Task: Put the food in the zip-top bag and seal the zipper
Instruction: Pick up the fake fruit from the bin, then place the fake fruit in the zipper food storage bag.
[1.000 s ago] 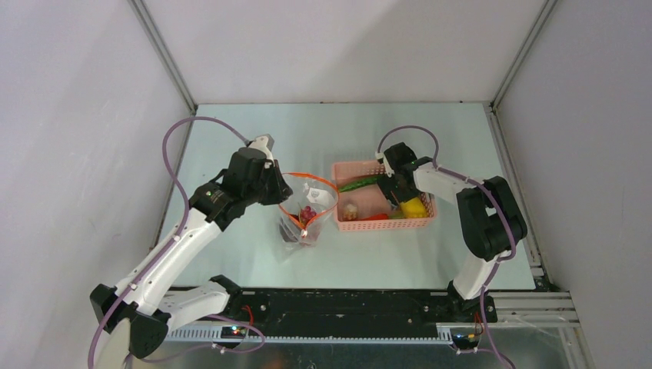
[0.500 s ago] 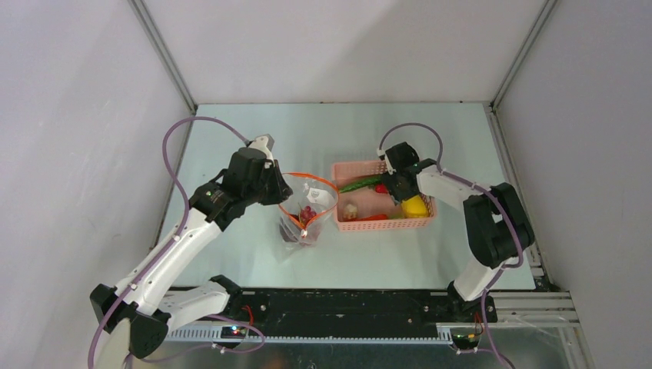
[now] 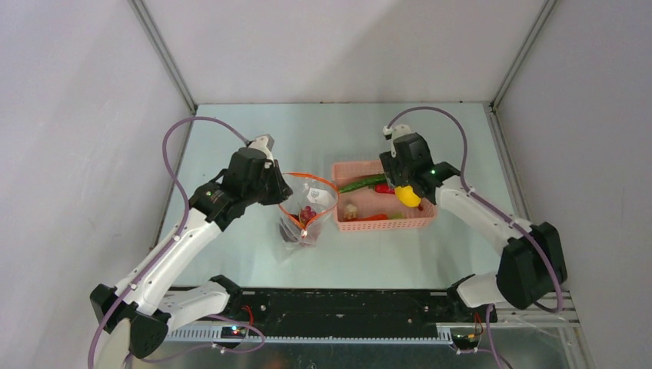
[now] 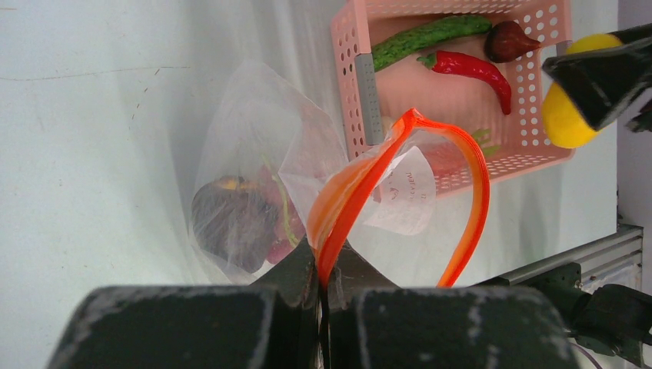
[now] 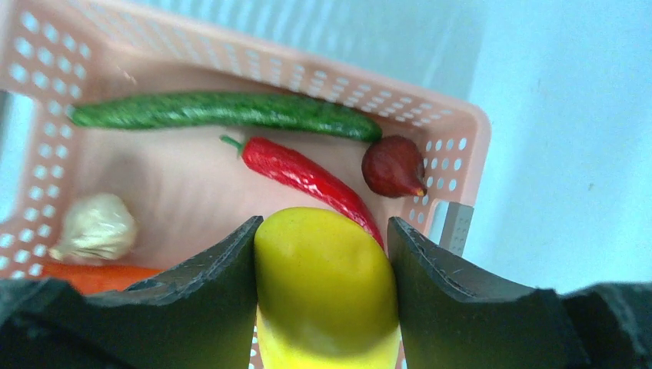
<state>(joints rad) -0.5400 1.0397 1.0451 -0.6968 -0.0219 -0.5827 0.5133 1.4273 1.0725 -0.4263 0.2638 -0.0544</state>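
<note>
The clear zip-top bag (image 3: 301, 224) stands open on the table, holding a dark round fruit (image 4: 227, 223) and red grapes (image 3: 307, 214). My left gripper (image 4: 327, 257) is shut on the orange-red zipper (image 4: 477, 200) at the mouth's left edge, holding the mouth up. My right gripper (image 5: 324, 227) is shut on the yellow lemon-like fruit (image 5: 327, 292), held just above the pink basket (image 3: 384, 224), right of the bag. In the basket lie a long green pod (image 5: 223, 110), a red chili (image 5: 307, 175) and a dark red fruit (image 5: 392, 165).
The basket (image 5: 461, 131) also holds a pale garlic-like piece (image 5: 96, 227) and an orange piece (image 5: 84, 277). The bag's white label (image 4: 407, 192) faces the basket. Grey walls enclose the table on the left, back and right.
My right gripper has closed on the yellow fruit and lifted it out of the basket, the arm swinging up. The left gripper and the bag have not moved.
</note>
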